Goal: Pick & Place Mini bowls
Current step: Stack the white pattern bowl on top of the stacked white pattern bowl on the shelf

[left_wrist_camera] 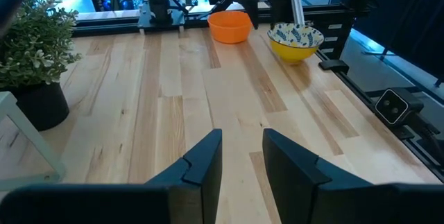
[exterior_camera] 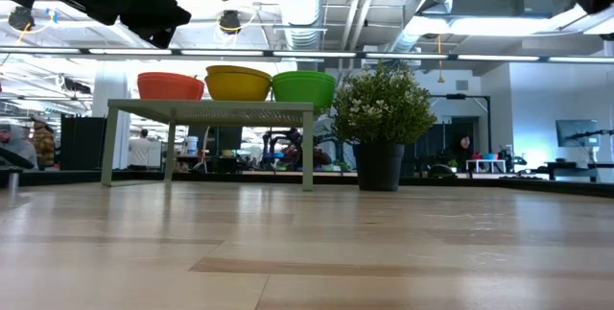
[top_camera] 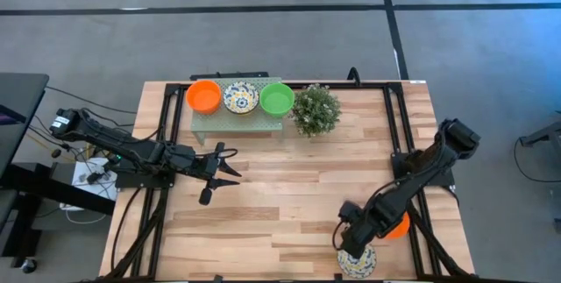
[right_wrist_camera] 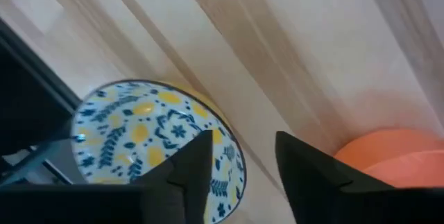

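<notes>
Three mini bowls stand in a row on a small pale-green shelf [top_camera: 237,123] at the table's far side: an orange one [top_camera: 203,96], a cream floral one [top_camera: 240,97] and a green one [top_camera: 277,99]. Near the front right edge sit another floral bowl [right_wrist_camera: 139,137] and, beside it, an orange bowl [right_wrist_camera: 395,154]. My right gripper [right_wrist_camera: 243,168] points down, open, just over the floral bowl's rim. My left gripper [left_wrist_camera: 243,161] hovers open above the table's left middle, nothing between its fingers. My right gripper stands over the near-edge floral bowl from above, one finger [right_wrist_camera: 194,161] over the bowl's rim [right_wrist_camera: 225,148] and the other beyond it over bare wood. I cannot tell whether that finger touches the rim. The bowl rests upright on the table.
A small bushy plant in a dark pot [top_camera: 316,109] stands right of the shelf. Black rails [top_camera: 394,121] run along the table's left and right sides. Bare wood lies between the shelf and the front bowls.
</notes>
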